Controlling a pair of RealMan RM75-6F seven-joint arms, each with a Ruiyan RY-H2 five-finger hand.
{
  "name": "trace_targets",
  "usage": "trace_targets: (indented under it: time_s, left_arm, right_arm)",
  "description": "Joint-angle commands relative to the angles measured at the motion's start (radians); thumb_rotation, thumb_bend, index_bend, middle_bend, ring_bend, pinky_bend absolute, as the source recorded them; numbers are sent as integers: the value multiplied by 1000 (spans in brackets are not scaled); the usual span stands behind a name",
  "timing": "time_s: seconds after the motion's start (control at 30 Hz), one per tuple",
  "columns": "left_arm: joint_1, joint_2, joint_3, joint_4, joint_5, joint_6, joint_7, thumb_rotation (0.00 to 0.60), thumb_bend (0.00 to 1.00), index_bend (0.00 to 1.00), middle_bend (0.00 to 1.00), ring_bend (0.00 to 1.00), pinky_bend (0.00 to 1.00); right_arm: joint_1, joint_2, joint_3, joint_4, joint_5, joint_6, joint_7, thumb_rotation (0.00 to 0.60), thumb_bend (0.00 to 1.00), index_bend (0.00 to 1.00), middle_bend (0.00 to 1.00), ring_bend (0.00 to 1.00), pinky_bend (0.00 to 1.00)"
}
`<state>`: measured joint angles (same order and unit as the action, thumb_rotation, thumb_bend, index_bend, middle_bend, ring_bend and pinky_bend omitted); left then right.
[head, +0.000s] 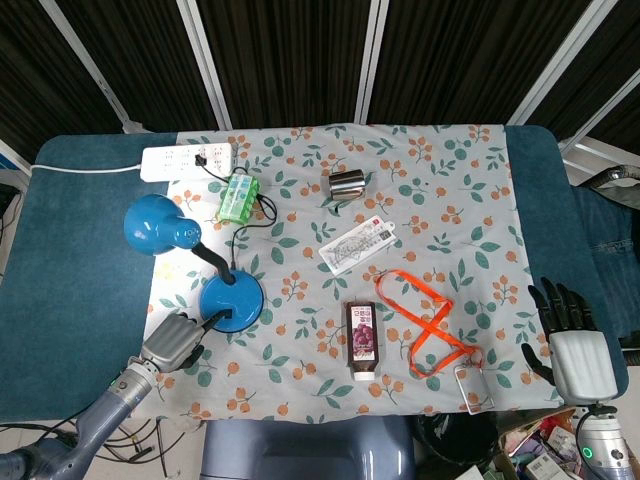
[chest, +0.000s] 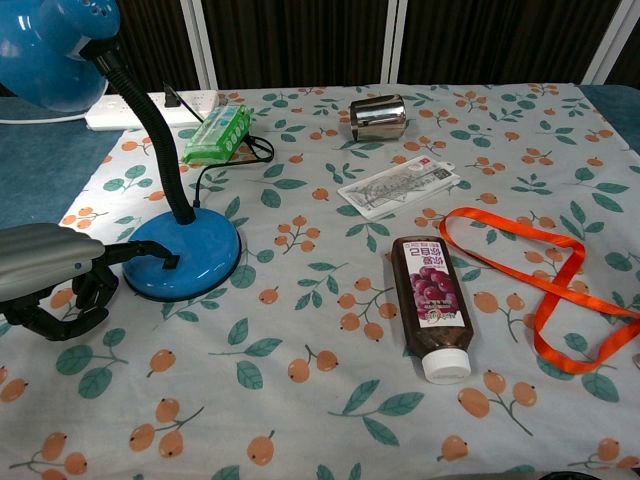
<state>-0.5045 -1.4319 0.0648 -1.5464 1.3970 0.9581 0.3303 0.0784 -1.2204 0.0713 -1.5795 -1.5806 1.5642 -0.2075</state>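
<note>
Left hand: my left hand sits at the near left of the table, just beside the lamp base. In the chest view its fingers are curled in, and one fingertip reaches out onto the black switch on top of the base. I see nothing held inside it.
Right hand: my right hand is off the cloth at the far right edge, fingers straight and spread apart, nothing in it. The chest view does not show it.
Lamp: blue desk lamp, round base on the flowered cloth near its left edge; black gooseneck rises and bends left to the blue shade, which hangs over the cloth's left border.
Cord: the lamp's black cord runs back toward the white power strip at the far left.
Green pack: green packet lies just in front of the power strip.
Centre: metal cup on its side; a flat white packet nearer me.
Bottle: dark sauce bottle lying flat, white cap toward me.
Ribbon: orange lanyard looped right of the bottle, ending at a clear badge holder.
</note>
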Motion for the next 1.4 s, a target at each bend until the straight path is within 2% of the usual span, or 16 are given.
trace_targets:
  time_s: [0.03,1.4]
  left_arm:
    - [0,0,1,0,2,0,0,600,523,50,635,516,448]
    - [-4,-11,4,11,-1,-5,10,600,523,57,635,516,448]
  right_arm:
    - [0,0,0,0,1,0,0,600,195,0,0,32,93]
    - [-2,-2,4,-4,10,-1,-2,600,195,0,0,32,93]
